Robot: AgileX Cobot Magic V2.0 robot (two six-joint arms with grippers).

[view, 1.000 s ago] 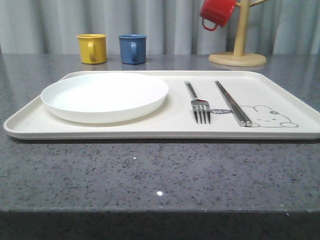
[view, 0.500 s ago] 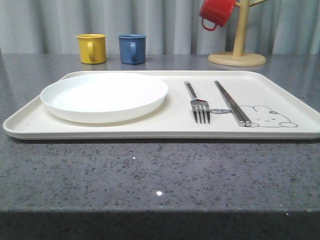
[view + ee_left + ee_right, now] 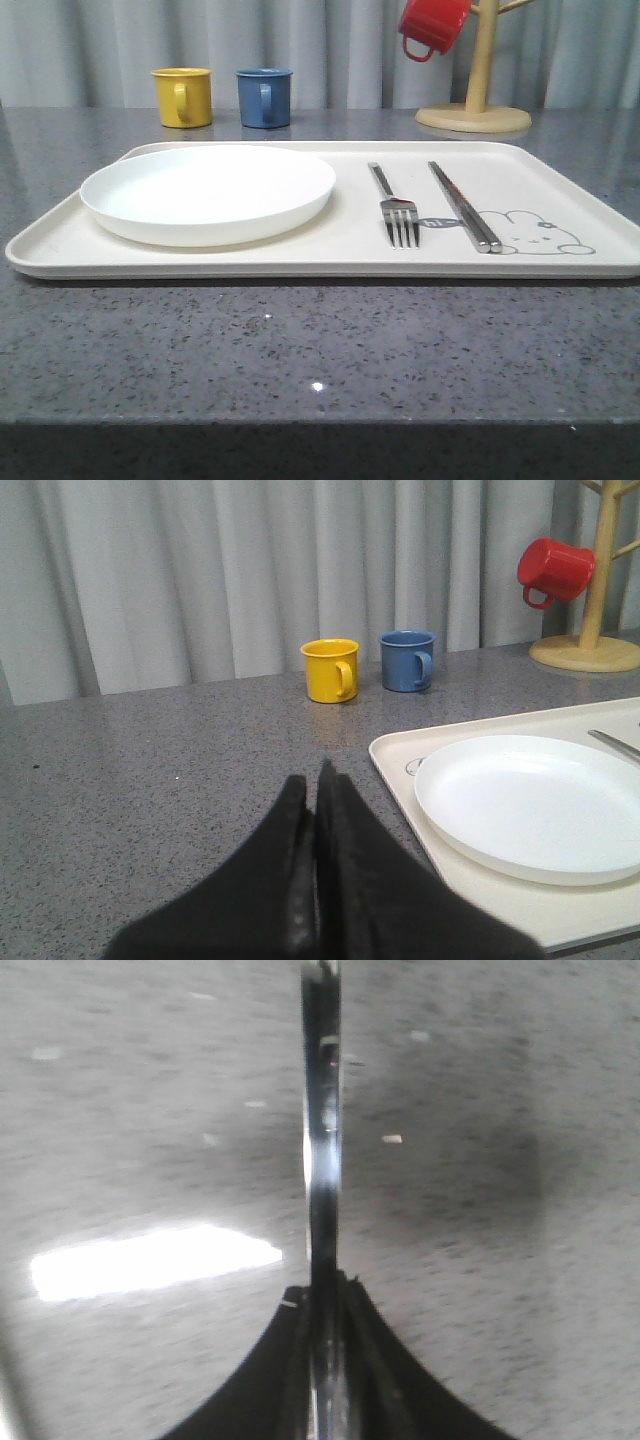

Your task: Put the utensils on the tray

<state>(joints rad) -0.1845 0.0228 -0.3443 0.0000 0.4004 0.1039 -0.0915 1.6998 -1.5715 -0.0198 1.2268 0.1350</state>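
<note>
Fork and chopsticks down; third utensil in hand.
Fork (image 3: 400,213) and chopsticks (image 3: 464,205) lie side by side on the tray (image 3: 560,180), right of the plate (image 3: 208,190). Right tool (image 3: 328,1295) clenched on a thin shiny utensil handle (image 3: 322,1140) jutting ahead over the tabletop (image 3: 480,1110), probably the spoon, unplaced. Left tool (image 3: 312,790) clenched, empty, the tray just beside it.

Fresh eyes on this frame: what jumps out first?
The big cream tray at table centre, white plate on its left half, fork and chopsticks side by side to the right. Next, the red mug hanging on the wooden rack, far right. The right claw clamps a shiny metal utensil above the countertop.
</note>
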